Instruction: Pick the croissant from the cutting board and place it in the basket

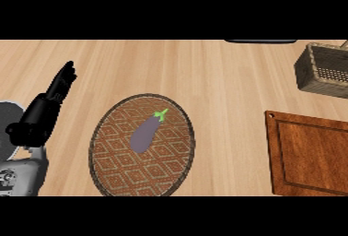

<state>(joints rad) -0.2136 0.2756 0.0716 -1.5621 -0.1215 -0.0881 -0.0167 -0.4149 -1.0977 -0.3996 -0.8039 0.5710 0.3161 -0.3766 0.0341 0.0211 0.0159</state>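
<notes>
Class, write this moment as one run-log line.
left hand: open, resting | right hand: not in view | cutting board: no croissant seen | basket: top right

My left hand (60, 86) rests at the left edge of the counter (204, 69), fingers straight and pointing away from me. Just to its right, in the middle of my view, lies a round plate (112, 161), and an eggplant (144, 134) lies on it, stem end toward the far side. Well to the right of the plate, a cutting board (312, 156) lies flat, running off the right edge. Behind the board, in the far right corner, sits a basket (325, 70), apart from it.
</notes>
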